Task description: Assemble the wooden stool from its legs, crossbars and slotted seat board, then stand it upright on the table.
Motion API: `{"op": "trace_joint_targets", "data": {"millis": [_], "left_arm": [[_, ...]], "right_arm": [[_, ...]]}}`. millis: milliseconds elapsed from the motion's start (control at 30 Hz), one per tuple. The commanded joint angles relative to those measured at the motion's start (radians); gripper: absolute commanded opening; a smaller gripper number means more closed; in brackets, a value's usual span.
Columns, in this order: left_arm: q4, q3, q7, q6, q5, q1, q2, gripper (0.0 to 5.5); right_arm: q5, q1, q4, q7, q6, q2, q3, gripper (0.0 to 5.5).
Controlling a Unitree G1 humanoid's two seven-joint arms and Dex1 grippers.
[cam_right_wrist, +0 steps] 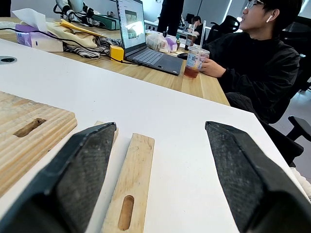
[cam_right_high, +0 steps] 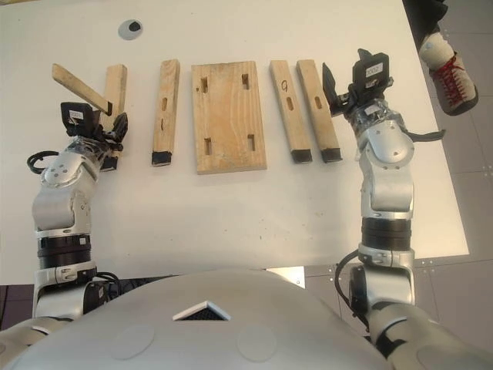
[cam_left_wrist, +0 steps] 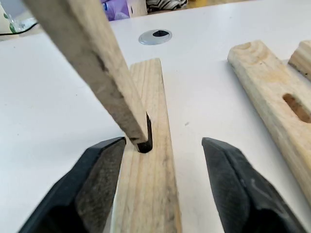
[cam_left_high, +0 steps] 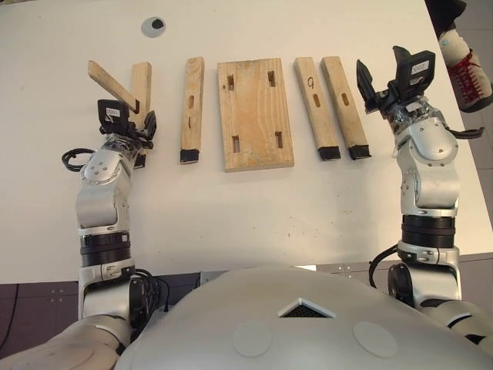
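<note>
Crossbar [cam_left_high: 112, 83] is leaning, slotted into the nine-o'clock end leg [cam_left_high: 141, 81].
Left claw [cam_left_wrist: 164, 143], spread, is straddling that leg; right claw [cam_right_wrist: 160, 128], spread, is hovering over the three-o'clock end leg [cam_left_high: 344, 104].

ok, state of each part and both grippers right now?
leftmost leg: flat, crossbar in its slot.
crossbar: tilted, one end in that slot.
second leg: flat, slot empty.
seat board: flat, four slots empty.
third leg: flat, slot empty.
far-right leg: flat, slot empty.
left gripper: open, astride leftmost leg.
right gripper: open, by far-right leg.
</note>
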Motion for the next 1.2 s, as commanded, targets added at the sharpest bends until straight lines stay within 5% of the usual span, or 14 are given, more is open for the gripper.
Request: {"op": "trace_joint_targets", "data": {"millis": [33, 300, 400, 733, 800, 933, 1033, 1200], "left_arm": [[-0.036, 0.018, 0.030, 0.117, 0.006, 0.007, 0.007, 2.86], [-0.076, 0.027, 0.053, 0.263, -0.002, 0.003, -0.004, 2.86], [-0.092, 0.003, 0.040, 0.290, 0.005, 0.010, 0.007, 2.45], [-0.158, 0.059, -0.028, 0.211, -0.126, -0.137, -0.051, 2.04], [-0.105, 0.125, -0.154, 0.290, -0.342, -0.244, -0.103, 2.03], [0.097, 0.174, -0.507, 0.433, -0.673, -0.382, -0.098, 2.03], [0.223, 0.116, -0.740, 0.451, -0.719, -0.434, -0.065, 2.03], [0.335, 0.066, -0.903, 0.412, -0.713, -0.496, -0.075, 2.03]], "right_arm": [[-0.008, 0.008, -0.022, -0.005, 0.022, -0.001, 0.007, 3.38], [-0.009, 0.009, -0.019, -0.003, 0.031, -0.004, 0.010, 3.38], [-0.011, 0.008, -0.020, -0.005, 0.034, -0.002, 0.013, 3.38], [0.010, -0.027, -0.016, -0.018, 0.023, 0.005, 0.000, 3.38], [0.098, -0.074, -0.006, 0.023, 0.045, 0.033, -0.021, 3.38], [0.625, -0.219, -0.022, 0.209, 0.307, 0.136, -0.138, 3.38], [0.855, -0.331, 0.106, 0.288, 0.546, 0.130, -0.176, 3.53], [1.114, -0.483, 0.274, 0.154, 0.813, 0.195, -0.253, 4.40]]}}
